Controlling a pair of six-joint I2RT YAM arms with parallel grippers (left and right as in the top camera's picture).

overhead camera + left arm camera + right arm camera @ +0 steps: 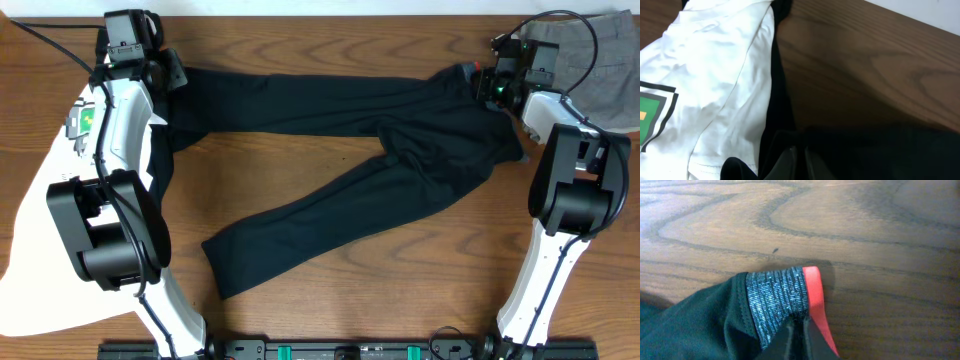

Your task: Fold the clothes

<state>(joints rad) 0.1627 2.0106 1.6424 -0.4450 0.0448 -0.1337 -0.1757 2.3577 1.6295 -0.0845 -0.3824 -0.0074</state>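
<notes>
black trousers [400,150] — long legs [320,215] in a v, grey waistband [775,305], coral edge

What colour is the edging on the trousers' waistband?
Coral red edging, clearest in the right wrist view.

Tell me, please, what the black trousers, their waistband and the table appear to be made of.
The black trousers: probably a soft knit or jersey, matte; they lie limp with gentle creases. The waistband: likely ribbed elastic, grey-flecked, with fine lines across it, and a smooth coral edge. The table: wood or wood-look laminate, satin brown with flowing grain; which one cannot be told.
</notes>
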